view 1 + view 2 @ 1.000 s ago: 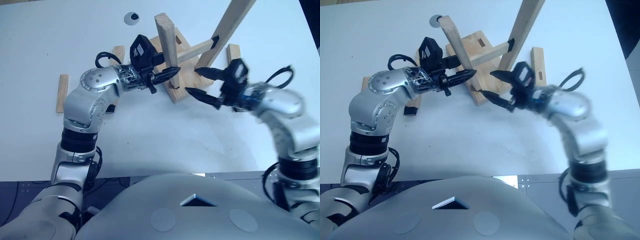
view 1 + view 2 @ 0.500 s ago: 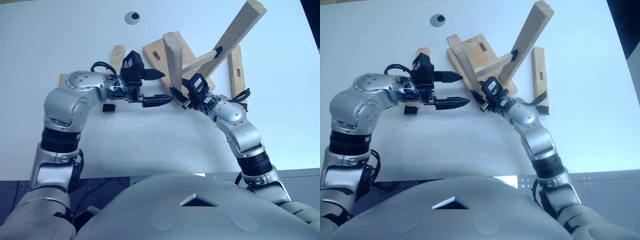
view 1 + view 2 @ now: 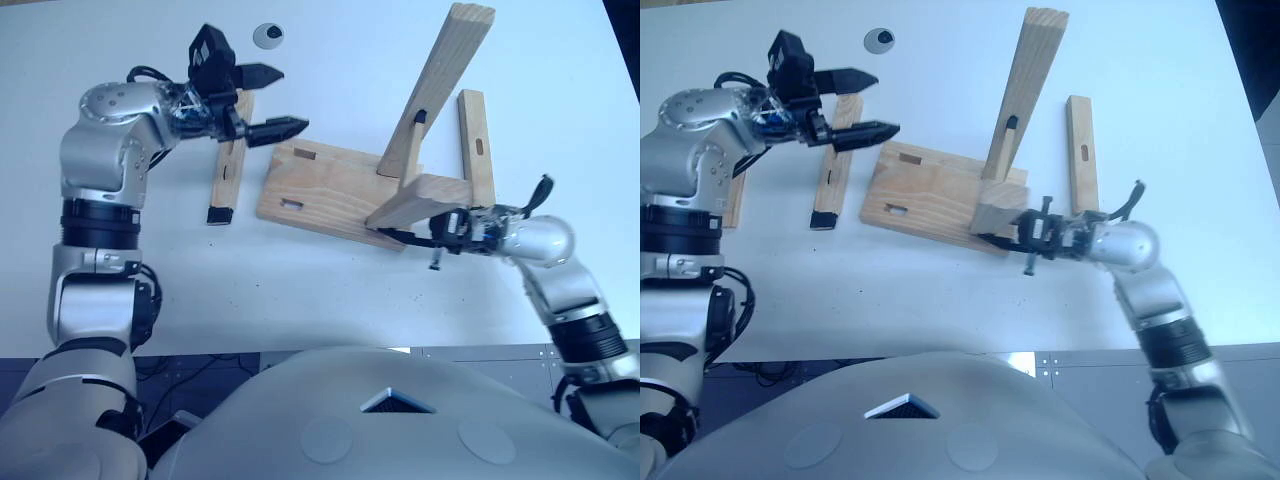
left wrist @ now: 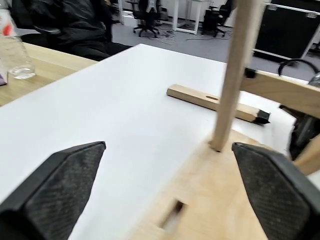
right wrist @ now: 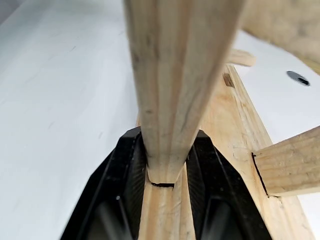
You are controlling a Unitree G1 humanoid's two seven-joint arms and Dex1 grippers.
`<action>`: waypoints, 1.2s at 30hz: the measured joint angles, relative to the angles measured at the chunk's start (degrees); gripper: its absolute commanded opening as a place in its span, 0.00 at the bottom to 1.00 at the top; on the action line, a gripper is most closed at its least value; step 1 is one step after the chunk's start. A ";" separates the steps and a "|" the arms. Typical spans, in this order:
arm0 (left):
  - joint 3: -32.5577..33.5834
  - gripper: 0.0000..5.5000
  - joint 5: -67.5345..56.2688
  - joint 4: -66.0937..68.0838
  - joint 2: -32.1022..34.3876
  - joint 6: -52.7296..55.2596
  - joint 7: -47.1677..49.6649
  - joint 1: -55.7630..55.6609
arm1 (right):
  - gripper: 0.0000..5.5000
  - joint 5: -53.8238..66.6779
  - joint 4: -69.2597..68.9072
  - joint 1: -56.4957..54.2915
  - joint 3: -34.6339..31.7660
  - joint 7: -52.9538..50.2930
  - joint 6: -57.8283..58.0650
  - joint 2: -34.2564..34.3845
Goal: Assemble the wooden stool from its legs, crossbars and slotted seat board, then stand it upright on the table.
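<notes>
Clamping the short leg at the seat board edge, seemingly its joint, right gripper holds firm; left gripper hovers spread over a loose wooden bar.

Left jaws wide, right jaws clamped.

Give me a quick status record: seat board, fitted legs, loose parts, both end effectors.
seat board: flat on the table, slots showing
tall leg: standing in the board, leaning
second leg: at the board's near right corner
right end effector: shut on second leg near its base
left end effector: open, in the air by the loose bar left of the board
slotted bar: flat, right of the board
</notes>
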 measured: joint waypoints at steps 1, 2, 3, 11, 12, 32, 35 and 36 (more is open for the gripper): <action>-0.48 0.85 2.56 4.92 -1.90 -2.46 2.14 -2.28 | 0.18 0.23 1.81 -1.30 -0.23 2.46 -1.55 -0.56; -1.13 0.85 4.86 9.46 -3.63 -4.84 4.42 -4.37 | 0.18 0.38 3.43 -2.56 -0.03 3.88 -2.38 -0.54; -1.77 0.85 7.65 14.76 -5.61 -8.21 7.63 -6.36 | 0.18 0.59 6.18 -5.02 0.47 6.01 -3.48 -0.39; -9.11 0.85 27.37 46.40 -14.60 -33.87 26.05 -15.05 | 0.43 -0.91 17.95 -18.10 0.74 9.82 2.64 2.09; -9.42 0.85 28.50 47.62 -14.52 -35.62 26.84 -15.47 | 0.45 -0.85 17.75 -17.87 0.37 10.43 3.35 1.89; -5.81 0.85 30.08 52.81 -14.44 -39.27 23.97 -15.46 | 0.46 -3.87 -1.11 -1.37 3.07 10.48 18.00 -4.06; -6.01 0.85 30.09 51.19 -12.52 -41.98 18.80 -13.92 | 0.46 -7.37 -8.94 -4.30 5.08 6.16 28.80 -2.88; -6.02 0.85 30.03 50.22 -12.12 -43.24 17.64 -13.07 | 0.46 -8.06 -11.13 -5.99 5.95 4.71 32.27 -1.78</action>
